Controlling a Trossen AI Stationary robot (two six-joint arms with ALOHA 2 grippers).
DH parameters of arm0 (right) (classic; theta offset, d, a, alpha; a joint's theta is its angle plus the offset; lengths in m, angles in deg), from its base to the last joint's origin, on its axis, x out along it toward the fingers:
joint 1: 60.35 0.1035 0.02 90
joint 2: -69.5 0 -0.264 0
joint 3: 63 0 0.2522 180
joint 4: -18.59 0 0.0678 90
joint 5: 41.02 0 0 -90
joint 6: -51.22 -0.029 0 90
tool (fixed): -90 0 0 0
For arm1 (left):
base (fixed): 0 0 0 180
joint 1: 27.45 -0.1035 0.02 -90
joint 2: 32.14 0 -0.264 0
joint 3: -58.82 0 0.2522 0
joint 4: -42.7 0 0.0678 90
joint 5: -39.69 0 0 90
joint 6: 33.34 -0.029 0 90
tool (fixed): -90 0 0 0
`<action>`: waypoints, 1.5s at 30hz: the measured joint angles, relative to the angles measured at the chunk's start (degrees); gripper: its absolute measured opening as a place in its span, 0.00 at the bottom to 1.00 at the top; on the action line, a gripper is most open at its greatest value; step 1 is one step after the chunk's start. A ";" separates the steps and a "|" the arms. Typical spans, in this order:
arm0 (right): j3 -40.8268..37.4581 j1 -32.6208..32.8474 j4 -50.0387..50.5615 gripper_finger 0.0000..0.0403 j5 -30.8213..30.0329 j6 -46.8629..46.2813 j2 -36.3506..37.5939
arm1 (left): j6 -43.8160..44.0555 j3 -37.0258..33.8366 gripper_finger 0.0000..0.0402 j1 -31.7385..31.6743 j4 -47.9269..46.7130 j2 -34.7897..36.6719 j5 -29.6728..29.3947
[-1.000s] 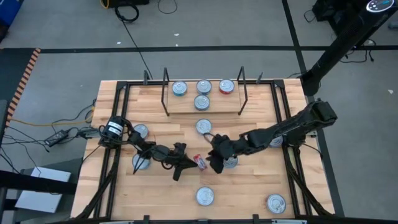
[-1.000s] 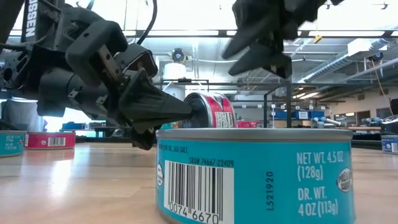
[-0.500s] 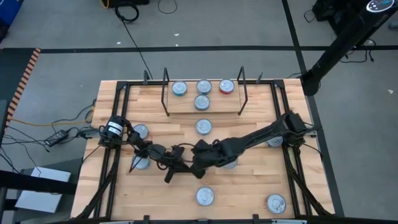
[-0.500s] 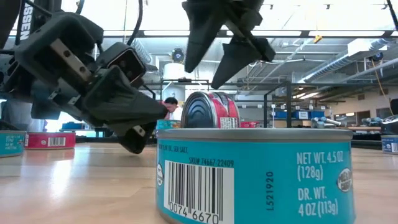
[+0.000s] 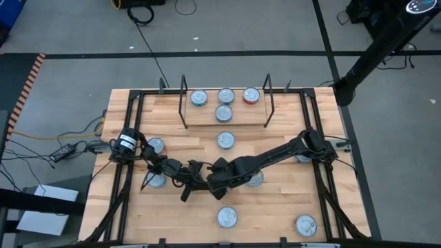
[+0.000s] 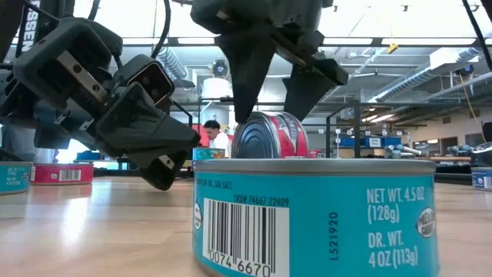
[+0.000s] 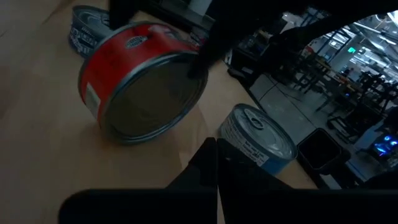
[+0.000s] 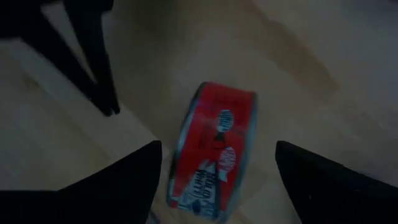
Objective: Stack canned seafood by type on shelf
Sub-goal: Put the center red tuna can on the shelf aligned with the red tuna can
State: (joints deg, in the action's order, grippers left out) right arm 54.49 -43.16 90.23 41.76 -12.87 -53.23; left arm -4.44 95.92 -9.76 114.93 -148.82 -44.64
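Wooden desk (image 5: 275,207) bearing the shelf (image 5: 225,114) at its far edge, with four tins on the board. Right end effector (image 6: 269,100), fingers spread wide, poised above a red-labelled tin (image 6: 270,135) standing on its edge at desk centre. Left end effector (image 6: 165,158), fingers pressed together, just beside that tin. Blue-labelled tin (image 6: 315,215) nearest the low camera.

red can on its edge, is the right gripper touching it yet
Apart. In the right wrist view the red can stands on its edge between the open fingers of the right gripper, with bare tabletop showing on both sides of it.
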 joint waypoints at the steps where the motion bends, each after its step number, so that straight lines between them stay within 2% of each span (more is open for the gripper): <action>1: 0.00 0.00 -0.26 0.80 0.67 0.16 -0.10 | 0.00 -0.05 0.00 0.00 0.06 0.00 0.00; 9: -0.11 -0.07 0.31 0.73 1.35 0.62 -0.88 | -0.04 -0.10 0.00 0.00 0.01 0.00 0.00; 14: -0.11 -0.09 0.75 0.60 2.40 1.38 -0.68 | -0.09 -0.10 0.00 0.00 0.01 0.00 0.00; 20: -0.11 -0.13 1.88 0.37 2.86 6.56 0.09 | -0.11 -0.10 0.00 0.00 -0.05 0.00 -0.02; 23: -0.11 -0.15 4.60 0.36 0.48 10.81 2.07 | -0.11 -0.10 0.00 0.00 -0.05 0.00 -0.04; 28: -0.11 -1.10 10.69 0.36 -6.86 20.21 7.20 | -0.13 -0.10 0.00 0.00 -0.06 0.00 -1.14; 35: -0.09 -4.20 19.93 0.36 -29.19 42.69 11.51 | -0.31 -0.10 0.00 0.00 -0.08 0.00 -2.40; 38: -0.92 -6.99 18.82 0.36 -36.58 53.85 11.51 | -0.33 -0.10 0.00 0.00 -0.10 0.00 -3.07; 41: -3.34 -10.95 14.75 0.36 -36.99 61.19 11.48 | -0.35 -0.10 0.00 -0.02 -0.10 0.00 -3.52; 45: -8.28 -16.48 11.87 0.36 -37.01 63.92 11.47 | -0.35 -0.10 0.00 -0.02 -0.14 0.00 -3.61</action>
State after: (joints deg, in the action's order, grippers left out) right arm 46.20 -59.64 102.09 4.75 51.05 -41.76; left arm -4.79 95.82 -9.78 114.78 -148.82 -48.25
